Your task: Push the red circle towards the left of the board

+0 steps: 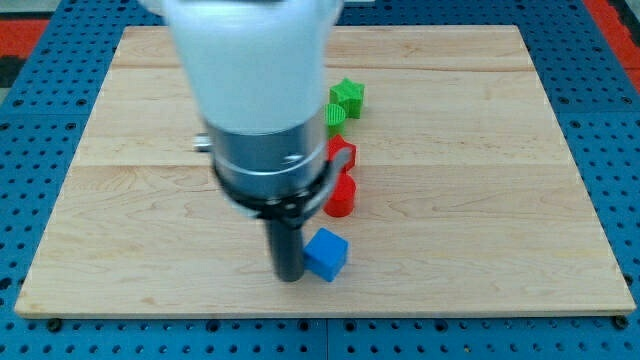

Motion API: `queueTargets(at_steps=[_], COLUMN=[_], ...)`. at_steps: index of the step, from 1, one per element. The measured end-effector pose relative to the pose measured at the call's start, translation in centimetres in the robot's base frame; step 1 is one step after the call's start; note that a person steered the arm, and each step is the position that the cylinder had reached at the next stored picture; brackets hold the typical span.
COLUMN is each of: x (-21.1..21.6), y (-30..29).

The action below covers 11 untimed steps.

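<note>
The arm's white and grey body (262, 110) fills the view's upper middle and hides part of the board. My tip (288, 276) rests on the board just left of a blue cube (326, 253), touching or nearly touching it. A red block (341, 195) sits up and to the right of my tip. A second red block (342, 155) lies just above it, partly hidden by the arm. Which of the two is the circle I cannot tell. Both are right of the rod.
A green round block (336, 116) and a green star-like block (348, 96) sit above the red ones. The wooden board (480, 200) lies on a blue pegboard table (610, 90).
</note>
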<state>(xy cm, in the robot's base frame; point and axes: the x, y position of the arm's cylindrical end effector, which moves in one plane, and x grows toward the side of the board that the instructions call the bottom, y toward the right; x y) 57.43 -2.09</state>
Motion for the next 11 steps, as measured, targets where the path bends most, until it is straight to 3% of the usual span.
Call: queueTargets(at_steps=[1,2,4,6,7,9,10,11], x=[-2.8,-2.6,-9.9,-8.5,-8.5,-5.7,-8.1,-12.5], y=[5.9,8.0,8.6,1.8,6.1,1.9,-1.4,0.8])
